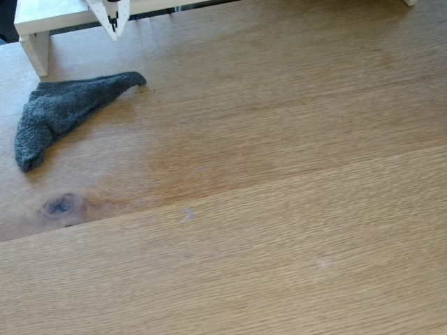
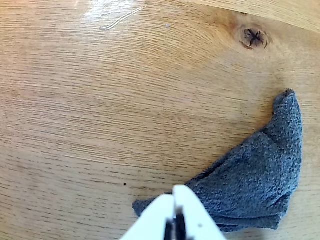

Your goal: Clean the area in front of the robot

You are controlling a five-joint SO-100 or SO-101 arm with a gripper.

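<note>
The arm's white gripper (image 1: 114,28) hung at the top left of the fixed view, just in front of a white shelf (image 1: 42,21), tips pointing down and the two fingers pressed together with nothing between them; the wrist view showed the same, the fingers (image 2: 176,220) clenched on air, only a thin dark seam between them. A dark grey cloth (image 1: 63,112) lay crumpled in a rough triangle on the wooden table (image 1: 279,209), its narrow corner reaching toward the gripper. In the wrist view the cloth (image 2: 260,175) sat just beyond and to the right of the tips, which looked raised above it, not touching. A dark knot (image 1: 61,206) in the wood sat near the cloth's far end; pale smudges (image 1: 187,213) marked the boards toward the middle of the table. Judged: the wipe itself had not begun, and the step in hand was fetching the cloth. The next move would call for parting the fingers, dropping onto the near corner of the cloth, pinching a fold, then dragging it out over the smudges
</note>
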